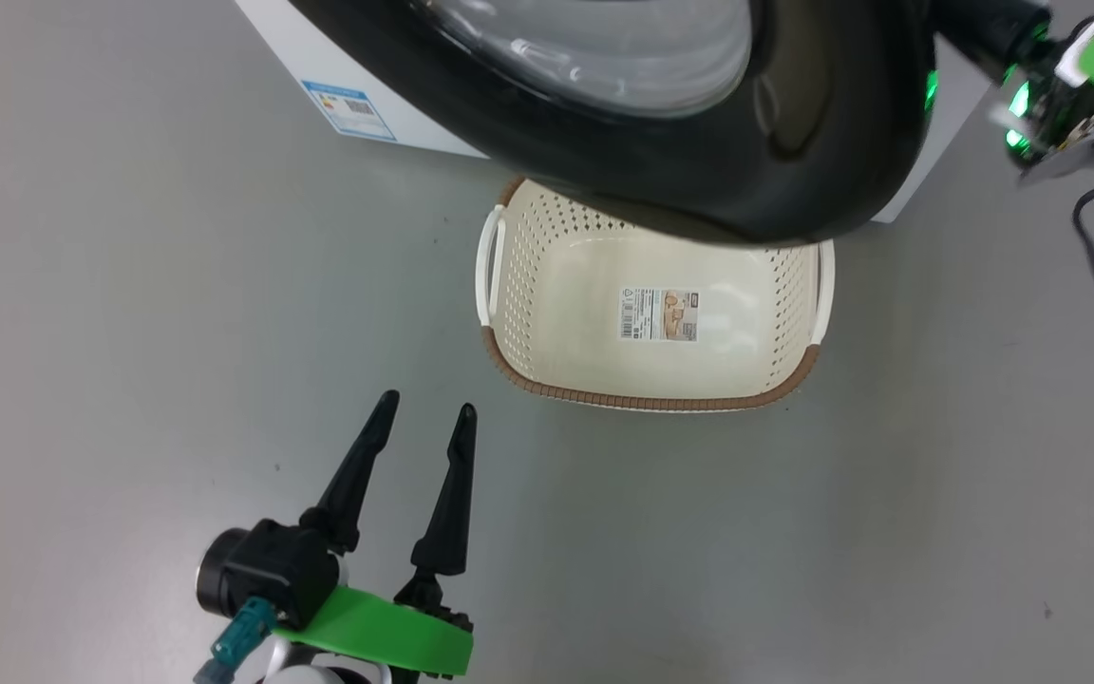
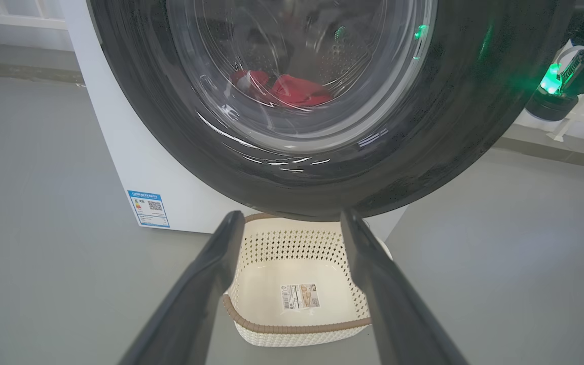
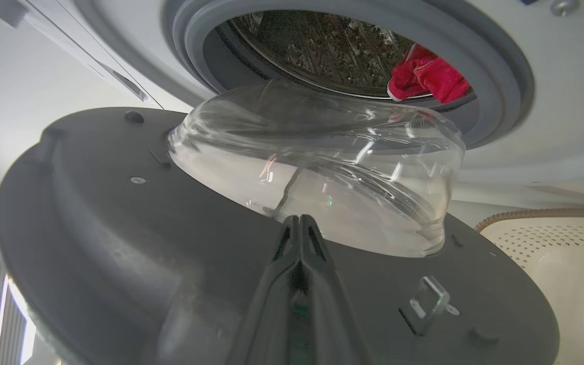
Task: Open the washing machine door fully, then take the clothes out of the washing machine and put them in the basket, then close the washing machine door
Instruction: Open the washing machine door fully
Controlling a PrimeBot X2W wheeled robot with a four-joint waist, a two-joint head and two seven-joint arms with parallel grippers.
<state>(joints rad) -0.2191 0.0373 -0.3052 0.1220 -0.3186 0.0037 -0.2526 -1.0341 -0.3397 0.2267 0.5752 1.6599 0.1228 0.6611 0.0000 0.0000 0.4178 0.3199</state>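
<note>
The washing machine door (image 1: pixel 794 142) stands partly open, its glossy black rim hanging over the far side of the empty basket (image 1: pixel 642 401). Through the door's glass (image 2: pixel 297 76) the red clothes (image 2: pixel 292 91) lie in the steel drum. My left gripper (image 1: pixel 425 408) is open above the floor, short of the basket's near rim (image 2: pixel 297 328) and holding nothing. My right gripper (image 3: pixel 299 223) is shut, its tips against the door's dark grey inner face (image 3: pixel 119 228) beside the glass bowl. Beyond it the clothes (image 3: pixel 424 78) lie at the drum's mouth.
The white washing machine (image 1: pixel 367 85) with its blue label (image 1: pixel 352 109) stands on grey floor. My right arm's wrist (image 1: pixel 1050 95), with green lights and loose cables, reaches in at the door's right edge. A metal latch hook (image 3: pixel 429 301) sticks out of the door's inner face.
</note>
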